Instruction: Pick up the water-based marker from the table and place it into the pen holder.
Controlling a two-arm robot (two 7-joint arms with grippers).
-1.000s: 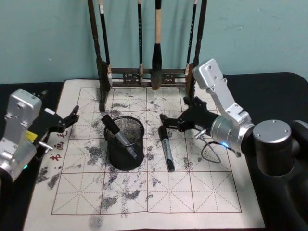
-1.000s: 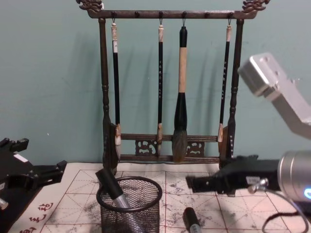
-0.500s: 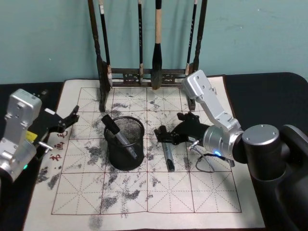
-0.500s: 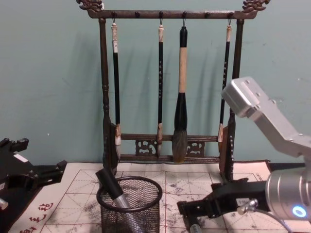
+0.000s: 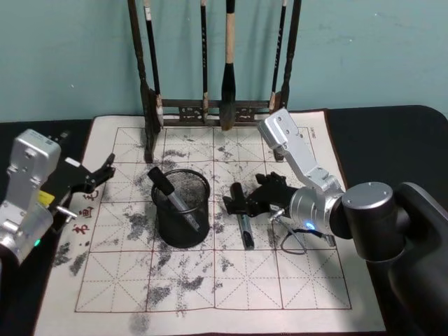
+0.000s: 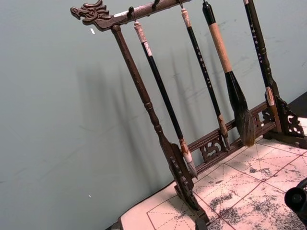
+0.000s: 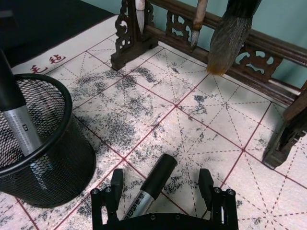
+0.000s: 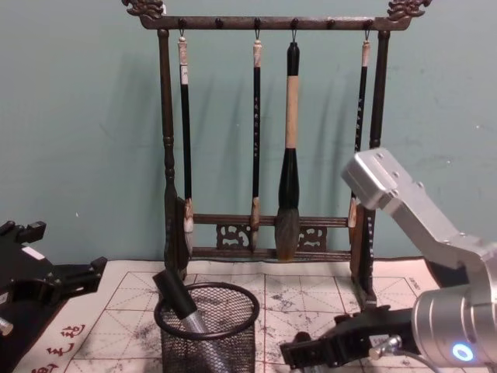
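The right gripper (image 5: 234, 199) covers the part just below the cap end of the water-based marker (image 5: 245, 231) lying near the middle of the mat (image 5: 308, 280). The top bar of the brush rack (image 5: 210, 106) is cut off by the head view's upper edge. From the right wrist, the marker's barrel runs under the gripper body, its print is too small to read, and part of the pen holder (image 5: 180, 210) lies outside the picture. In the chest view the holder's base falls below the bottom edge. Mesh veils the lower half of the second marker (image 5: 162, 182).
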